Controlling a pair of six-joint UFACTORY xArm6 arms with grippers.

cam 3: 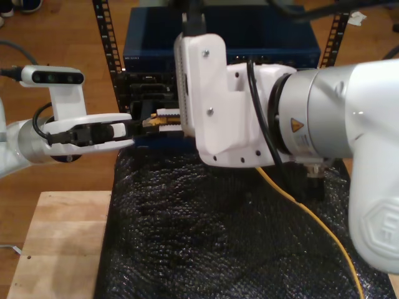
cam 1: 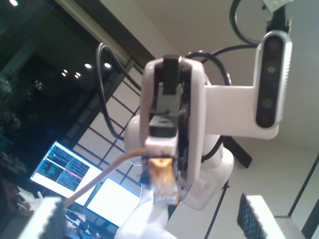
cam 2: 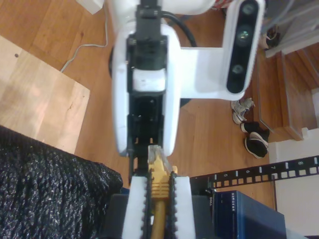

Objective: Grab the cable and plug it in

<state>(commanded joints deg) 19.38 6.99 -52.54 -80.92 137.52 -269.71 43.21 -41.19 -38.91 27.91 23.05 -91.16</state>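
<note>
My second gripper is shut on the yellow cable's plug end, and the clear plug tip sticks out past its fingers. In the exterior view this gripper belongs to the big arm on the right, with the cable trailing down to the lower right. My first gripper comes in from the exterior view's left and faces the plug tip to tip. Its own fingertips stand wide apart, open, on either side of the plug. I cannot tell whether they touch it.
Behind both grippers stands a black rack with a blue network box. A black bubble-textured mat covers the table, with a wooden board at the exterior view's lower left. Shoes lie on the wood floor, and lit monitors show behind.
</note>
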